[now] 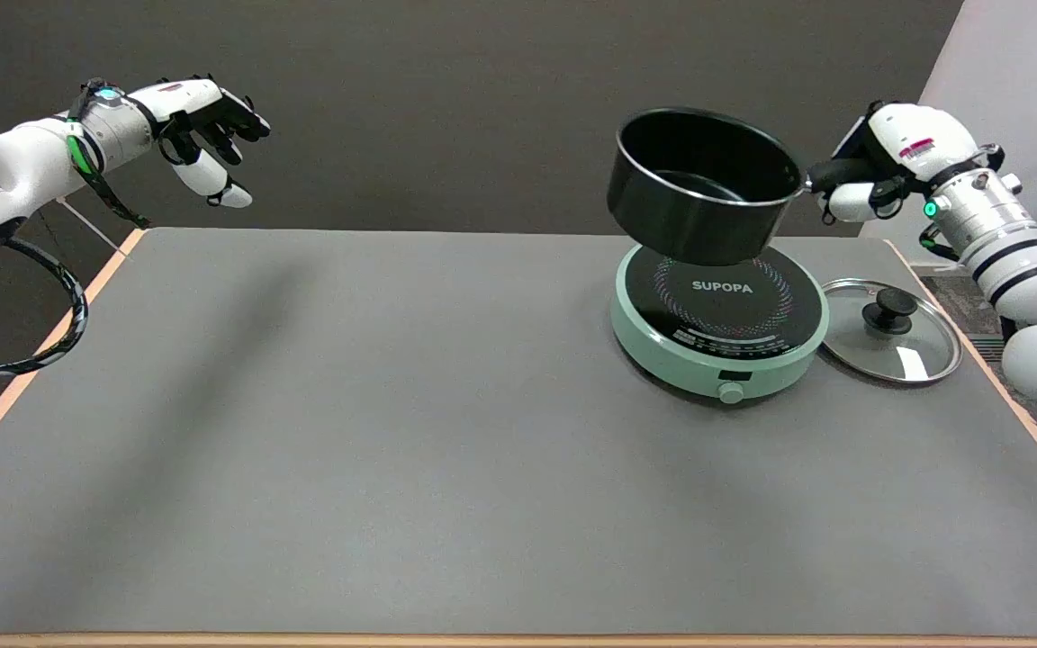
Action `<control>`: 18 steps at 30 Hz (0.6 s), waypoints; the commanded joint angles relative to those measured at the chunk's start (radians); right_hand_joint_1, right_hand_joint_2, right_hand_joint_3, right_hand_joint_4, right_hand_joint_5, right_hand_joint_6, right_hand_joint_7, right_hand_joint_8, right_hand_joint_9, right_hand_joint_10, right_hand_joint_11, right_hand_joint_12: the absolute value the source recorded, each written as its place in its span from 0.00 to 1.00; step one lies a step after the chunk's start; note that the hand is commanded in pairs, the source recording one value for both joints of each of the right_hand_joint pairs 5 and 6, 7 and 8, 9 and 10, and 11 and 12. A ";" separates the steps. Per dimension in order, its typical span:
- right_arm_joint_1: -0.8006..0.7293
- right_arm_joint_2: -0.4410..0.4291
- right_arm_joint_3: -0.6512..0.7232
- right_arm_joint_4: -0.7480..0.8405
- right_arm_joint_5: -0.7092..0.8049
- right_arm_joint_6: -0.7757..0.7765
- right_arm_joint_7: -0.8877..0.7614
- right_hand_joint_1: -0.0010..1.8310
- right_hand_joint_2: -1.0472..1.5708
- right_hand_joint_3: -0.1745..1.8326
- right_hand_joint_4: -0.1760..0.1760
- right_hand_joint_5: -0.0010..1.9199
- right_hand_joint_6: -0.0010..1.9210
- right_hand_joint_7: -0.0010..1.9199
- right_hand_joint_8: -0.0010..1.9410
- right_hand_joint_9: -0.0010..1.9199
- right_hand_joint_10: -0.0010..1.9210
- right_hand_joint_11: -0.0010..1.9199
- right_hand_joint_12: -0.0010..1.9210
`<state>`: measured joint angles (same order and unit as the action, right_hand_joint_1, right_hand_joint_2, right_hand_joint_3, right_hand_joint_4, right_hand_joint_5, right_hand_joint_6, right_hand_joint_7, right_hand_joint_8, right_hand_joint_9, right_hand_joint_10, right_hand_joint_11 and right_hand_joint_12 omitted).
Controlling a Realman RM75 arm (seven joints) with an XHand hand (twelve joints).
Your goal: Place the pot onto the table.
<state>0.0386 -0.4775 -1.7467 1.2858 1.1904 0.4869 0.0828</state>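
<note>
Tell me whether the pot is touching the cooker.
No: in the head view the tilted pot, held by the right hand, hangs clear of the cooker.

Right hand (879,171): white shell, black fingers, small red label. Saucepan (703,184) in its grip: black inside and out, thin silver rim. Induction cooker (716,315) below the hand: mint-green body, black top, white "SUPOPA", dotted multicoloured ring. Glass lid (890,330) beneath the hand: clear, silver edge, black knob. Table (392,432): grey, orange-tan border.

A lab-like test bench: grey-matted table (392,432) against a plain dark backdrop (437,108)
</note>
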 commanded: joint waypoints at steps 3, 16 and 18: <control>-0.070 -0.001 0.078 0.243 0.061 0.012 0.003 0.53 0.83 0.39 0.22 0.80 0.80 0.80 0.79 0.80 0.80 0.80 0.80; -0.069 -0.025 -0.025 0.252 0.355 0.015 0.003 0.52 0.84 0.39 0.22 0.80 0.80 0.80 0.79 0.80 0.80 0.80 0.80; -0.069 -0.038 -0.033 0.252 0.371 0.017 0.004 0.53 0.84 0.39 0.22 0.80 0.80 0.80 0.79 0.80 0.80 0.80 0.80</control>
<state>-0.0166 -0.4799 -1.7119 1.4803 1.3183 0.4981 0.0853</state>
